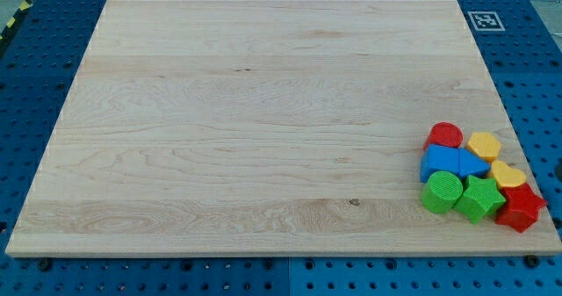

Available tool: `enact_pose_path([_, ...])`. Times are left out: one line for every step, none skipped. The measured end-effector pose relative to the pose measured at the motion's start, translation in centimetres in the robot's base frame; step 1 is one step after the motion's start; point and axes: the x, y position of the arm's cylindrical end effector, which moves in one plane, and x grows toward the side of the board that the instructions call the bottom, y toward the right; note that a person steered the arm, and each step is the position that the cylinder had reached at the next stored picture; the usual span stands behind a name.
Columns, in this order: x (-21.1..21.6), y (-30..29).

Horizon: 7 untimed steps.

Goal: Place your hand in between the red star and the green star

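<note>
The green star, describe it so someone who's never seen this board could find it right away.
Go to the wooden board's lower right corner in the view, where all the blocks cluster. The green star is in the cluster's bottom row, between the green cylinder on its left and the red star on its right. It is the only green block with points; the other green one is round. My tip is not in view.

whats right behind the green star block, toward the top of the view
Directly behind the green star block sit two blue blocks, touching it. Their lower edges are covered by the front row. The red star block sits beside the green star, no gap visible. My tip is not in view.
</note>
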Motion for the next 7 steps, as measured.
enact_pose_path([5.8, -0.2])
enact_pose_path([6.0, -3.6])
enact_pose_path([5.3, -8.9])
enact_pose_path([2.8, -10.1])
enact_pose_path([0.3, -10.1])
enact_pose_path([-2.3, -10.4])
enact_pose_path([-4.5, -11.1])
